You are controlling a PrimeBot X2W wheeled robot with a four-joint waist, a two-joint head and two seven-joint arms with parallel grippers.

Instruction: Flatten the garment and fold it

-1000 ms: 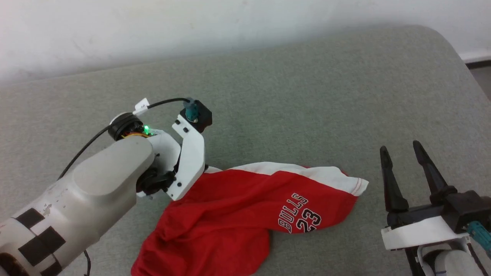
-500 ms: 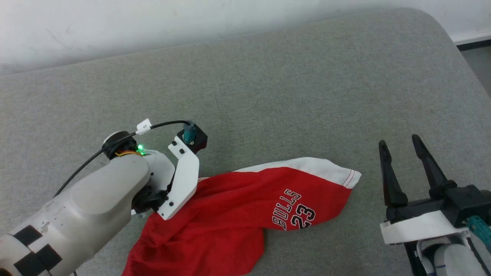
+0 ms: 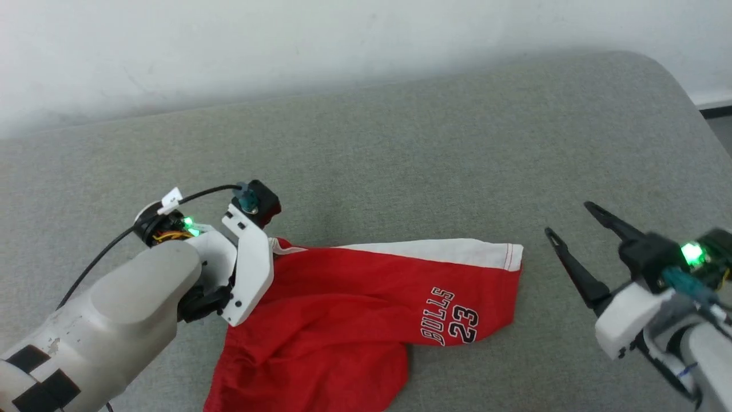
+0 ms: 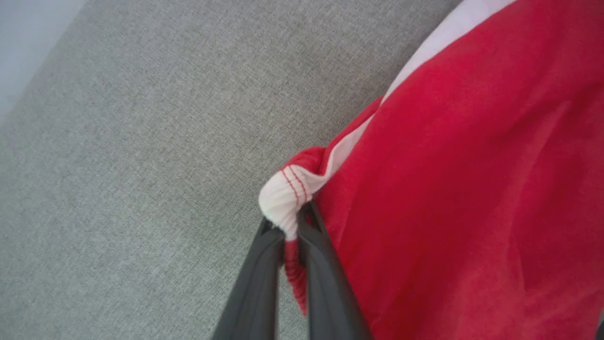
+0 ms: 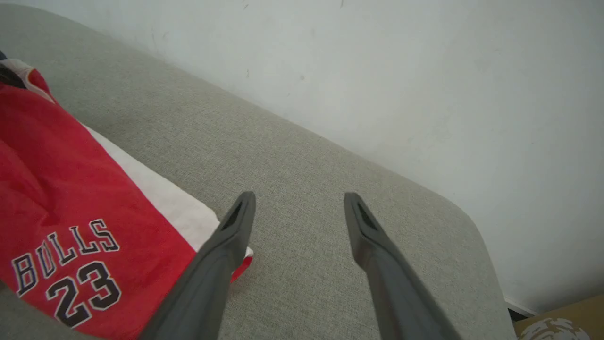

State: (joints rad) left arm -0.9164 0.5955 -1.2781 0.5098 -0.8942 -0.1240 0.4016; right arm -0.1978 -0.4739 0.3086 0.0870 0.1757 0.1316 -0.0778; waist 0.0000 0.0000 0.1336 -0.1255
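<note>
Grip: left gripper [image 4: 290,222] clenched on the bunched white waistband corner of the shiny red basketball shorts [image 3: 354,297] | Free: right gripper [image 3: 566,217] spread wide, holding nothing, the shorts' white-striped hem near its jaws | Under both: grey woven surface [image 3: 400,143]

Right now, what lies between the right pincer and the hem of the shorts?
Nothing but bare grey cushion, as the head view shows; the right pincer is open, clear of the shorts.

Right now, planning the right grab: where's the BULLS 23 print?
Head view: print on the shorts, right end by the hem, facing the right gripper.
</note>
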